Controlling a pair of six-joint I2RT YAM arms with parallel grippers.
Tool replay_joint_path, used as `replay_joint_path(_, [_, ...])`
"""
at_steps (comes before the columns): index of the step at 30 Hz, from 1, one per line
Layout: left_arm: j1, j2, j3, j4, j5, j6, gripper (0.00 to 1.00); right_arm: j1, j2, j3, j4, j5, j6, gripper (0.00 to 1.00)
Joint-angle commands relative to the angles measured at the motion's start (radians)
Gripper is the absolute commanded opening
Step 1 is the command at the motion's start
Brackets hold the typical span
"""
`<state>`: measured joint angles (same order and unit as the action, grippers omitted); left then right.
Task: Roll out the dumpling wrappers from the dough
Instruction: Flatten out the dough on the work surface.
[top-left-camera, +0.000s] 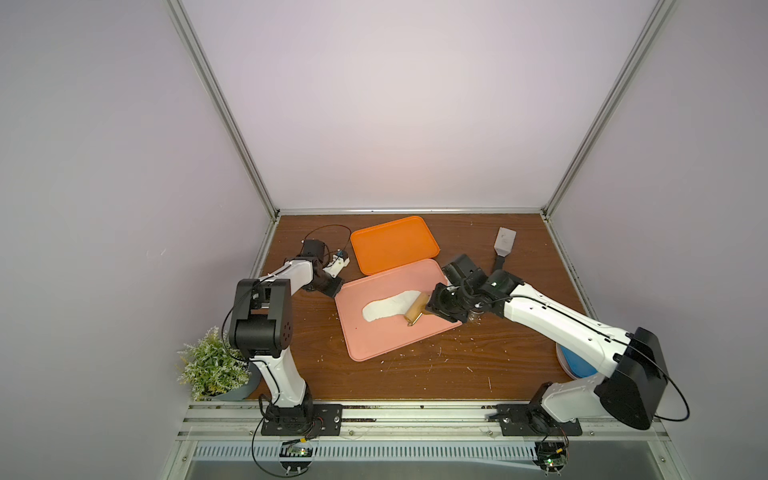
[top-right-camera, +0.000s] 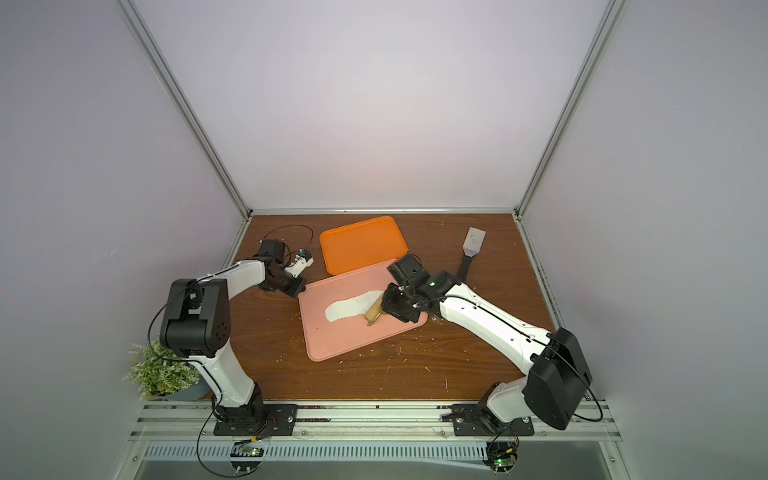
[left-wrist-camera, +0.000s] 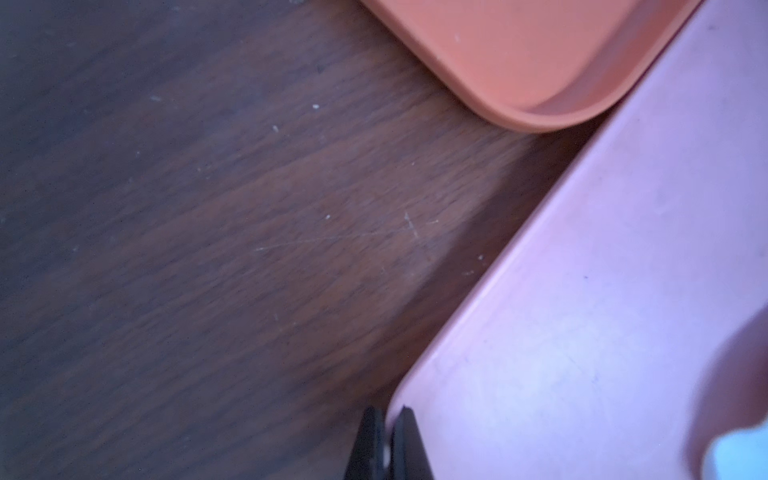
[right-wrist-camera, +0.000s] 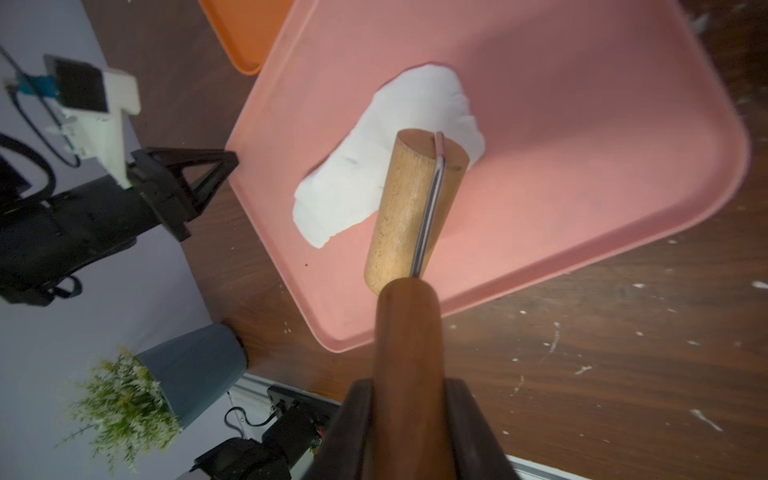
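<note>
Brown wooden table (top-left-camera: 415, 374); on it pink tray (top-left-camera: 374, 345), just beside orange tray (top-left-camera: 395, 245). Across the pink tray, long white dough sheet (top-left-camera: 386, 309), one end under wooden roller (top-left-camera: 417, 313). Right gripper (right-wrist-camera: 409, 395) clamped on roller's dark handle; left gripper (left-wrist-camera: 388, 436) pinched tight on pink tray's corner rim.
</note>
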<state>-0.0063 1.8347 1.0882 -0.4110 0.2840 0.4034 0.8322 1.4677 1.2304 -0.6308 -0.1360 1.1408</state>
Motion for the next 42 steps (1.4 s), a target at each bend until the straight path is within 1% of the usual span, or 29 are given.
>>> replay_joint_path(1, [-0.008,0.123,-0.079,-0.031,-0.104,-0.014,0.0,0.054,0.068,0.099,0.087,0.006,0.016,0.0])
replay_joint_path(5, [-0.008,0.123,-0.078,-0.031,-0.105,-0.014,0.0,0.074,0.183,0.194,0.13,0.001,0.004,0.0])
replay_joint_path(10, [-0.008,0.126,-0.079,-0.029,-0.109,-0.013,0.0,0.074,0.286,0.279,0.155,0.011,-0.018,0.0])
replay_joint_path(13, [-0.008,0.128,-0.078,-0.027,-0.113,-0.014,0.0,0.072,0.321,0.262,0.163,-0.003,-0.02,0.0])
replay_joint_path(15, [-0.009,0.13,-0.079,-0.025,-0.116,-0.015,0.0,0.067,0.326,0.204,0.161,-0.03,-0.002,0.0])
replay_joint_path(17, [-0.009,0.13,-0.079,-0.022,-0.123,-0.014,0.0,0.06,0.311,0.122,0.169,-0.057,0.023,0.0])
replay_joint_path(22, [-0.008,0.127,-0.082,-0.011,-0.137,-0.017,0.0,0.019,0.2,-0.182,0.174,-0.089,0.115,0.0])
replay_joint_path(25, [-0.007,0.127,-0.082,-0.009,-0.142,-0.02,0.0,-0.002,0.135,-0.271,0.131,-0.069,0.126,0.0])
replay_joint_path(30, [-0.007,0.127,-0.08,-0.011,-0.142,-0.019,0.0,-0.042,0.065,-0.357,0.052,-0.043,0.134,0.0])
replay_joint_path(35, [-0.006,0.124,-0.082,-0.009,-0.144,-0.02,0.0,-0.052,0.035,-0.414,0.003,-0.034,0.136,0.0])
replay_joint_path(39, [-0.004,0.125,-0.081,-0.011,-0.144,-0.02,0.0,-0.052,0.003,-0.41,-0.046,-0.027,0.118,0.0])
replay_joint_path(42, [-0.005,0.126,-0.08,-0.012,-0.142,-0.02,0.0,-0.052,-0.023,-0.349,-0.079,-0.001,0.098,0.0])
